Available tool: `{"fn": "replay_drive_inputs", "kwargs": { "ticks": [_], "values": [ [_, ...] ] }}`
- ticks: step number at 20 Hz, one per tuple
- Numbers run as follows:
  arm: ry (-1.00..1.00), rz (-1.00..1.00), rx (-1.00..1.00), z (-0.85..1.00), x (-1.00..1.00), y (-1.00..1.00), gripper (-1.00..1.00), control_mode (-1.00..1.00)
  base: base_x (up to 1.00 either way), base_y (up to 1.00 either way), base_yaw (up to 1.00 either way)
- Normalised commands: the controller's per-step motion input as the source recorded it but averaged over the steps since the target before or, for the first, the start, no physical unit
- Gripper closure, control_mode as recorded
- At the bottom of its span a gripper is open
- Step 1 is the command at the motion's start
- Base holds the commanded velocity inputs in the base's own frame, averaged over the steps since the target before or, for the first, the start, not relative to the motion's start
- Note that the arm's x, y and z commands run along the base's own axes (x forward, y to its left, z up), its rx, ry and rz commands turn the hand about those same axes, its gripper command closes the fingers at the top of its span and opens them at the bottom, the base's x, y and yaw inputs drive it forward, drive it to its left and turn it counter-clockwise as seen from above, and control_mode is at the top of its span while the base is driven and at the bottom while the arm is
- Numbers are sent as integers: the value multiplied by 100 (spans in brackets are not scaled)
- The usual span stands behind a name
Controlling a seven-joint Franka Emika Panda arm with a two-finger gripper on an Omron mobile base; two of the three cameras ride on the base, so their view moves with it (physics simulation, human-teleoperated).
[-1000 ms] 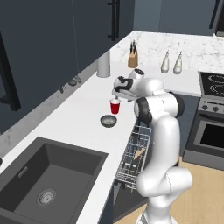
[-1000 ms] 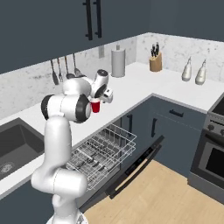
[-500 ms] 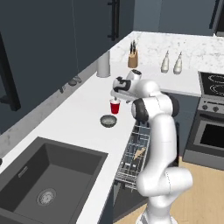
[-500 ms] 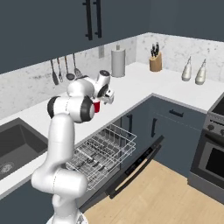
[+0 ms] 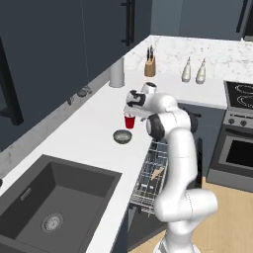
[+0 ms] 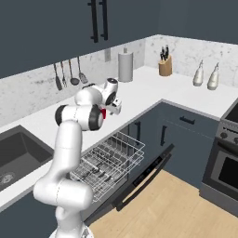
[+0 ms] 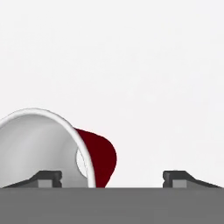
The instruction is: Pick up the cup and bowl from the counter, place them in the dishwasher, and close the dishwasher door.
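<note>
The red cup (image 5: 129, 122) stands on the white counter (image 5: 94, 123) near its front edge, and the small grey bowl (image 5: 122, 137) sits just left of it. My gripper (image 5: 131, 113) points down right over the cup, jaws open. In the hand view the cup (image 7: 103, 157) lies low and left. Its white rim passes between my gripper's (image 7: 111, 179) fingertips, so one tip is over the cup's mouth and the other is outside. From the right, the cup (image 6: 103, 113) peeks out beside the gripper (image 6: 108, 110). The dishwasher rack (image 6: 109, 160) is pulled out over the lowered dishwasher door (image 6: 142, 179).
A dark sink (image 5: 49, 207) is set into the counter to the left. A tall grey cylinder (image 5: 116, 72), a knife block (image 5: 149, 66) and two bottles (image 5: 192, 71) stand near the back wall. A stove and oven (image 5: 237, 148) lie to the right.
My hand has sunk a little, closer onto the cup. Cup, bowl, rack and door have not moved.
</note>
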Motion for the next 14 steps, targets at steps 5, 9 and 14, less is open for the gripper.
{"fn": "replay_drive_inputs", "kwargs": {
  "ticks": [5, 9, 14],
  "values": [
    [5, 0, 0, -27, 1, 1, 100, -100, 0, 0, 0],
    [2, 0, 0, -6, 0, 0, 100, -100, 0, 0, 0],
    [0, 0, 0, -8, -11, -7, 100, -100, 0, 0, 0]
  ]
}}
